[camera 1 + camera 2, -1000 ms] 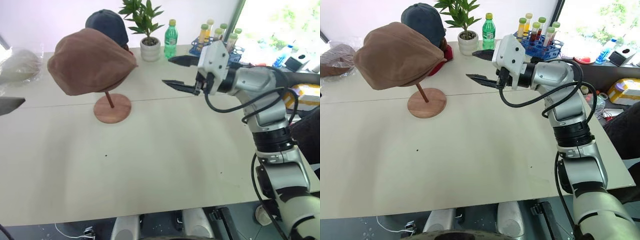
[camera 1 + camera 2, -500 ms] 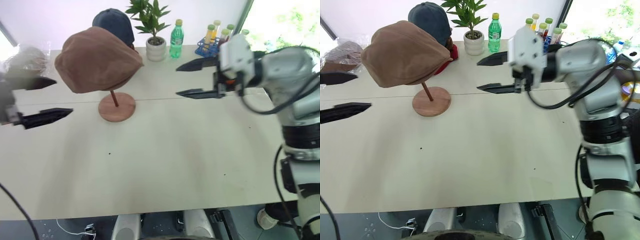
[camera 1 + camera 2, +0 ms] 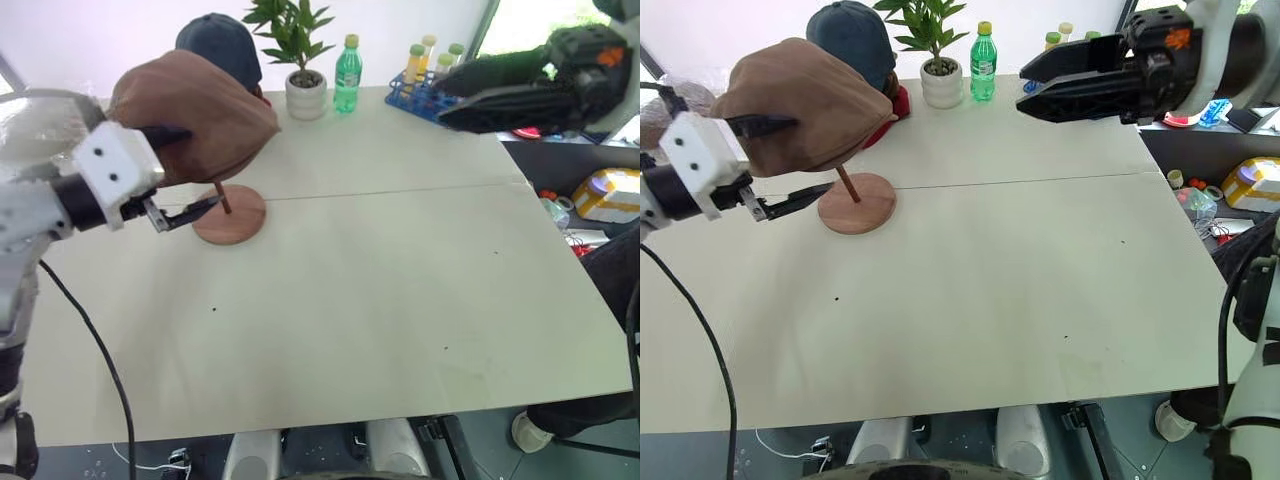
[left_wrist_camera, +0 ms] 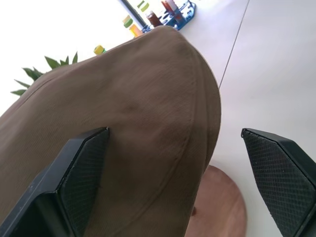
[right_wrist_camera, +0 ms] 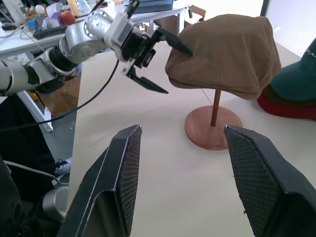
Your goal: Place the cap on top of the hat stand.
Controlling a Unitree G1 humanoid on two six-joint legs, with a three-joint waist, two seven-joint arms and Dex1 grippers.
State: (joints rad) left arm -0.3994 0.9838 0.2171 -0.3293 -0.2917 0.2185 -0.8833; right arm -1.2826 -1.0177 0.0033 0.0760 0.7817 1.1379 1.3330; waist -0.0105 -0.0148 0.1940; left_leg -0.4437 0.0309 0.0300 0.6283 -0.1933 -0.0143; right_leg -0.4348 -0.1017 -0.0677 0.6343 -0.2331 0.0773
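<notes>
At cap (image 3: 195, 115), left tool (image 3: 178, 172) newly arrived (open)

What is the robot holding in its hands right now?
Nothing. The left gripper is open around the cap's edge without closing on it. The right gripper is open and empty. The cap sits on the hat stand.

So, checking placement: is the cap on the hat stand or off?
On: the cap drapes over the hat stand, clear of the table.

I see the floppy brown cap (image 3: 800, 103) draped over the wooden hat stand (image 3: 856, 204), far left on the worktop, brim hanging low.
</notes>
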